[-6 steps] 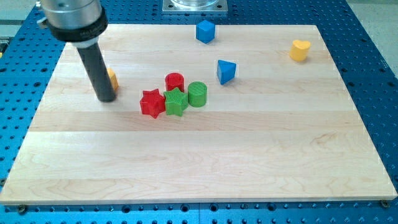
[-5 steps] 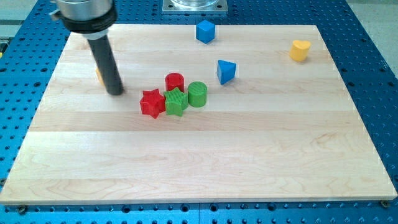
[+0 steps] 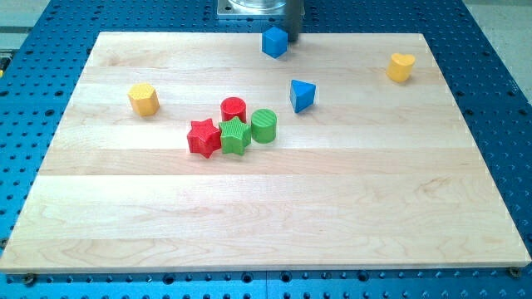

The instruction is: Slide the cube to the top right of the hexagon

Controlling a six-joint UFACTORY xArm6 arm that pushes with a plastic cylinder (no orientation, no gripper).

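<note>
The blue cube (image 3: 274,41) sits near the board's top edge, at the middle of the view. The yellow hexagon (image 3: 143,99) lies far to its left and lower, near the board's left side. My rod comes down from the view's top edge, and my tip (image 3: 293,39) stands right against the cube's right side. I cannot tell whether it touches the cube.
A red star (image 3: 203,138), green star (image 3: 235,136), red cylinder (image 3: 233,109) and green cylinder (image 3: 263,125) cluster at mid-board. A blue triangular block (image 3: 302,95) lies to their upper right. A yellow heart (image 3: 401,66) sits at the top right. A blue perforated table surrounds the wooden board (image 3: 249,216).
My rod has left the hexagon at the left and swung across to the top, beside the blue cube. The hexagon is now uncovered. No block has visibly moved.
</note>
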